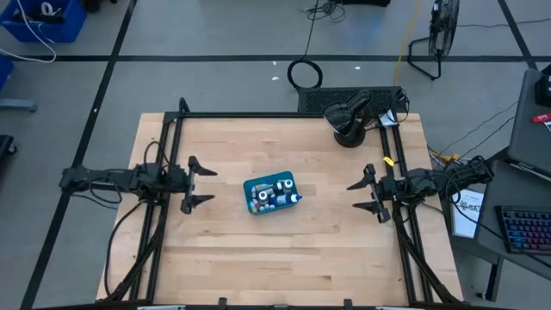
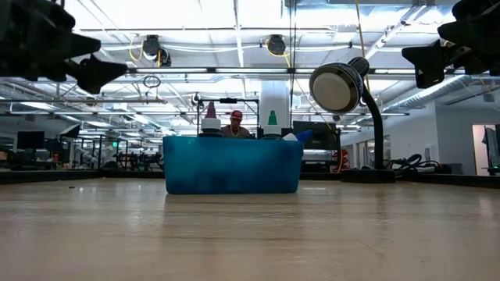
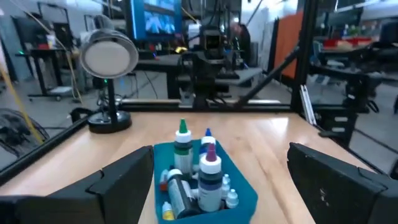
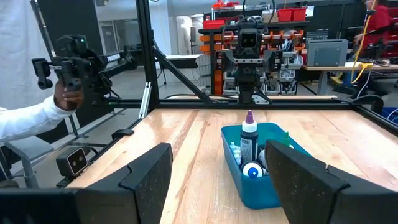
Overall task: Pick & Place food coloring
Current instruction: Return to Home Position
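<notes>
Between the dark left gripper (image 1: pixel 213 185) and right gripper (image 1: pixel 352 196) (both empty, fingers apart), small capped food coloring bottles (image 1: pixel 274 196) sit in a teal rectangular tray (image 1: pixel 247 191), touching neither.

A teal tray (image 2: pixel 232 164) stands mid-counter (image 2: pixel 250 230), with the tips of food coloring bottles (image 2: pixel 211 115) poking above its rim, one purple and one green. A round-headed lamp (image 2: pixel 336 87) stands toward the counter's far right edge. The left tool (image 2: pixel 98 69) hangs high above the left side, the right tool (image 2: pixel 426 61) high above the right.
</notes>
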Robot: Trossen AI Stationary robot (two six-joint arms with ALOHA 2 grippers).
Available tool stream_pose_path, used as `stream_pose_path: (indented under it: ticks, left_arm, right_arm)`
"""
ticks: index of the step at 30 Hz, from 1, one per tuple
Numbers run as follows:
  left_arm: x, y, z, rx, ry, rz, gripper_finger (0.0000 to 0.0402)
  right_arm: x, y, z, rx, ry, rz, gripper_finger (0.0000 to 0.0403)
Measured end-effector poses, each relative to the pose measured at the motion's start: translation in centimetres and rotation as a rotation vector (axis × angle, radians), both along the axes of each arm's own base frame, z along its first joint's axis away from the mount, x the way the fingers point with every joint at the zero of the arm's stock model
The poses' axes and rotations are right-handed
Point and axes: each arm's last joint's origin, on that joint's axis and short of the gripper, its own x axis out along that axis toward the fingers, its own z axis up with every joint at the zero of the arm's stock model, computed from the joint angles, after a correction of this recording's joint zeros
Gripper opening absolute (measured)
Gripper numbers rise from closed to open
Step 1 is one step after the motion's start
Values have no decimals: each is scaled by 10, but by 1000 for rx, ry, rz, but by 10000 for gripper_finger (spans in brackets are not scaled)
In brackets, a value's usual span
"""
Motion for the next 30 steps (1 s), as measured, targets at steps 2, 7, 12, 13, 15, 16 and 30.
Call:
stream_pose_path:
  ticks: [2, 7, 12, 13, 15, 16, 30]
  left_arm:
    - [-3, 1, -6, -5, 5, 11, 365]
    - [-6, 3, -7, -22, 10, 43, 365]
    - [-5, 3, -8, -18, 19, 52, 365]
    - [-5, 3, -8, -18, 21, 54, 365]
    - [-5, 3, -8, -18, 17, 53, 365]
    - [-5, 3, -8, -19, 15, 54, 365]
    - [-5, 4, -6, -20, -5, 58, 365]
  right_arm:
    - [0, 0, 0, 0, 0, 0, 244]
    - [0, 0, 0, 1, -2, 0, 243]
    - [0, 0, 0, 1, -2, 0, 246]
    - [0, 0, 0, 1, -2, 0, 246]
    - [0, 0, 0, 1, -2, 0, 246]
    - [0, 0, 0, 1, -2, 0, 246]
    - [0, 0, 0, 1, -2, 0, 243]
